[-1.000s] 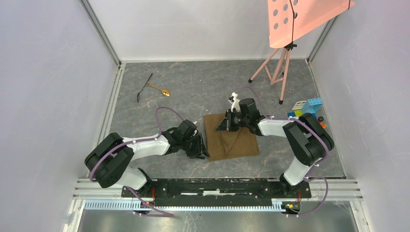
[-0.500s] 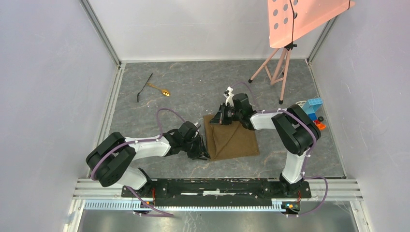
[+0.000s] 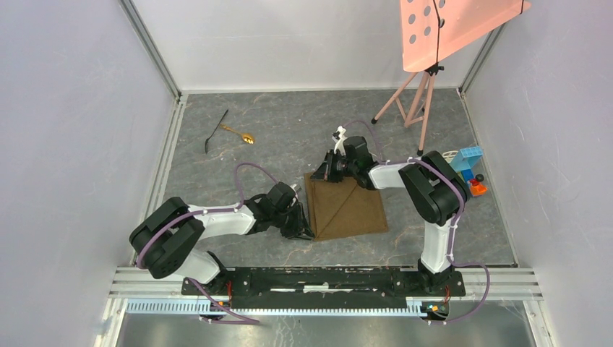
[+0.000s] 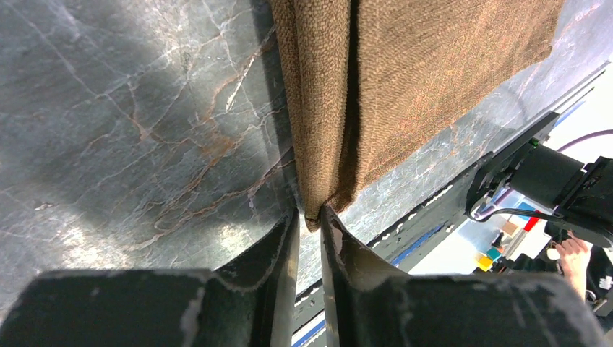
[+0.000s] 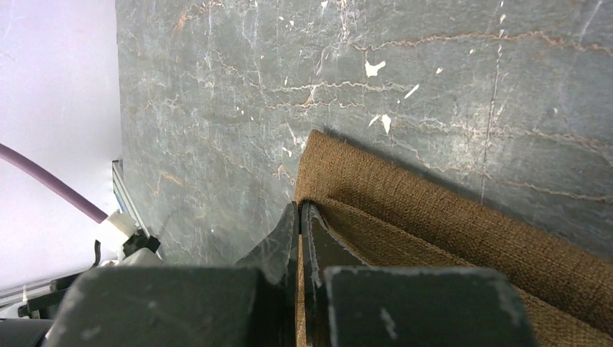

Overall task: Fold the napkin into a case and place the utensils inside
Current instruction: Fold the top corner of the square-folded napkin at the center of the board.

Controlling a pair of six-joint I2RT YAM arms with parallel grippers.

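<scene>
Both end effectors (image 4: 309, 217) (image 5: 298, 210) on napkin (image 3: 350, 210) left-edge corners

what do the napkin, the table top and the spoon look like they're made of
napkin: coarse woven cloth, matte brown; the weave and thick soft folds show.
table top: grey stone or stone-look laminate, slight sheen, pale and rusty veins; cannot tell which.
spoon: likely metal, shiny gold.

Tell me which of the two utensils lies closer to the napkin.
The gold spoon. Its bowl end points toward the napkin, while the black utensil lies on the spoon's far side, further from the cloth.
</scene>
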